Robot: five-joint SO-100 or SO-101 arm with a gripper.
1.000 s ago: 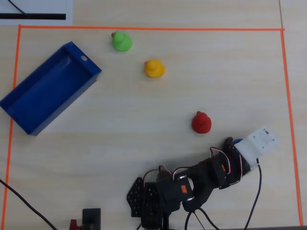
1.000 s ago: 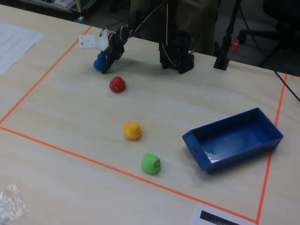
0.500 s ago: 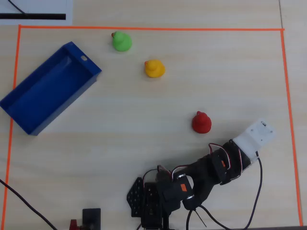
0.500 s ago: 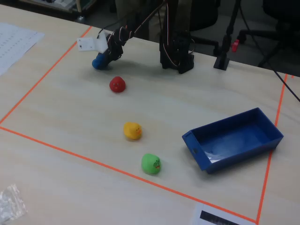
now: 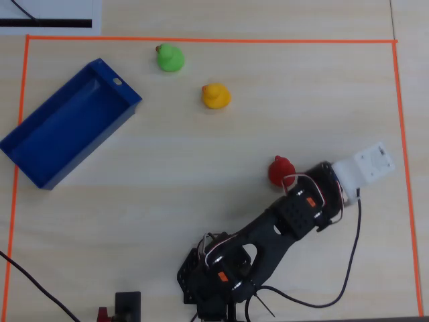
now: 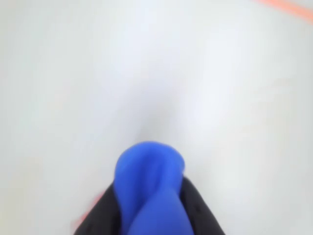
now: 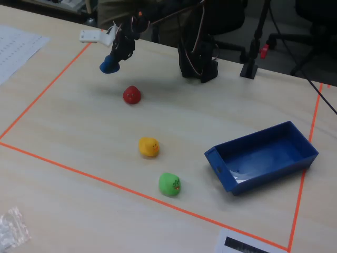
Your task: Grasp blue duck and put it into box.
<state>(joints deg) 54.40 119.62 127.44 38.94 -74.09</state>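
Observation:
The blue duck hangs in my gripper, lifted well above the table in the fixed view. In the wrist view the blue duck fills the bottom centre, pinched between my black fingers. The overhead view hides the duck under the arm's wrist. The box, a dark blue open tray, lies at the left of the overhead view and is empty; in the fixed view the box is at the right, far from my gripper.
A red duck sits on the table beside the arm, also in the fixed view. A yellow duck and a green duck stand between it and the box. Orange tape frames the workspace.

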